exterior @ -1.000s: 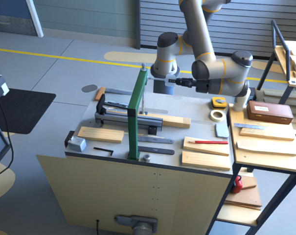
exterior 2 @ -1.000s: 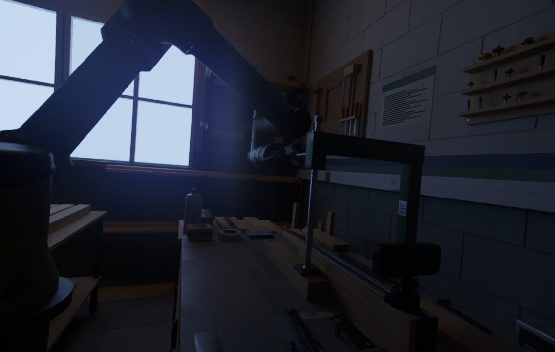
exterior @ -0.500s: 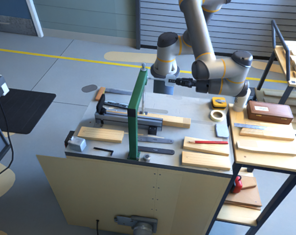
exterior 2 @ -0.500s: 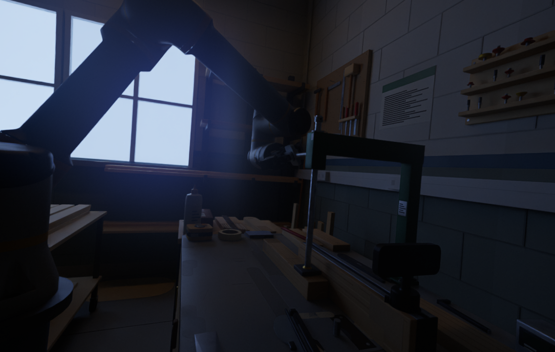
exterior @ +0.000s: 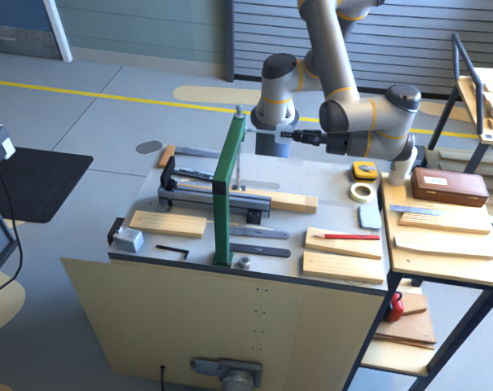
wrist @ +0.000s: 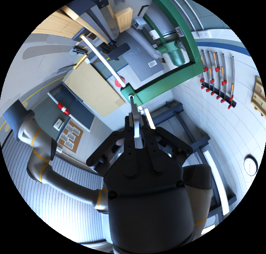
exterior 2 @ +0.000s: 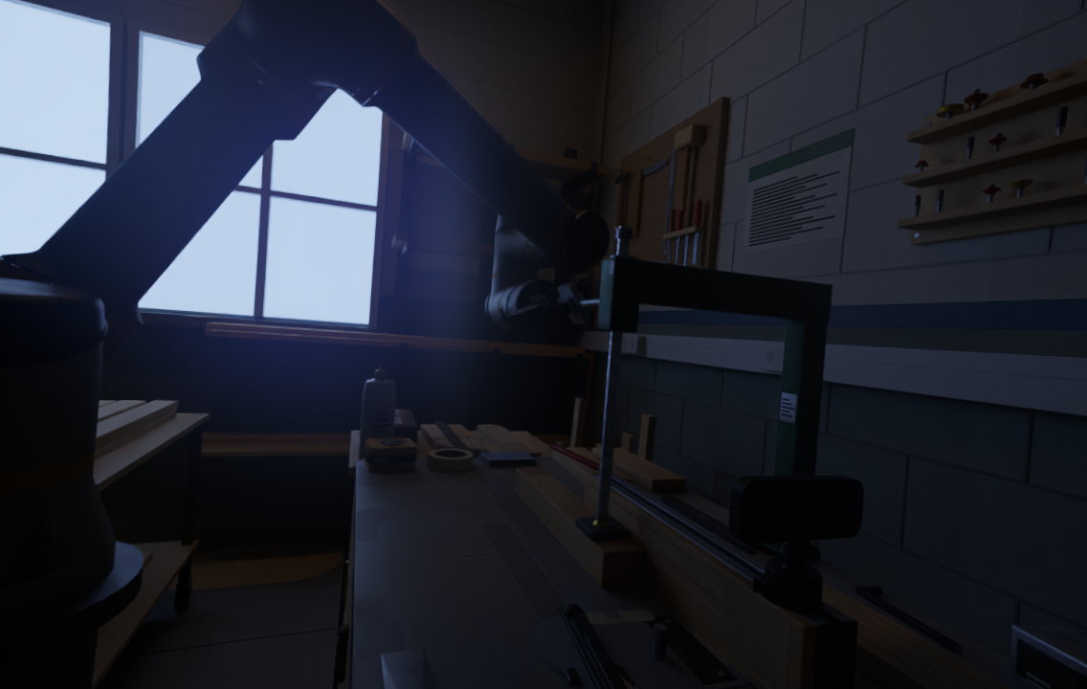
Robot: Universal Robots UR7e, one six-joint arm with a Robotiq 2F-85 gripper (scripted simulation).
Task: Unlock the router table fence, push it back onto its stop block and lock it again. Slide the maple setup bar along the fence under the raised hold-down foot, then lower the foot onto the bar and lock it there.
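Observation:
The maple setup bar (exterior: pixel 280 200) lies along the fence (exterior: pixel 215 198), partly hidden behind it and the green hold-down frame (exterior: pixel 225 185). The hold-down rod (exterior: pixel 238 168) runs down from the frame's arm, and its foot (exterior 2: pixel 602 527) rests on the bar. A small silver lock lever (wrist: pixel 135 123) sticks out sideways from the top of the frame's arm. My gripper (wrist: pixel 136 126) is closed on that lever, level with the arm's top end (exterior: pixel 239 120). The fence's black lock handle (exterior: pixel 168 172) stands at its left end.
The side table (exterior: pixel 444 235) on the right carries boards and a brown case (exterior: pixel 448 186). On the router table lie several boards (exterior: pixel 343 254), a red pencil (exterior: pixel 347 237), a tape roll (exterior: pixel 362 192), a yellow tape measure (exterior: pixel 365 170) and steel rulers (exterior: pixel 259 232).

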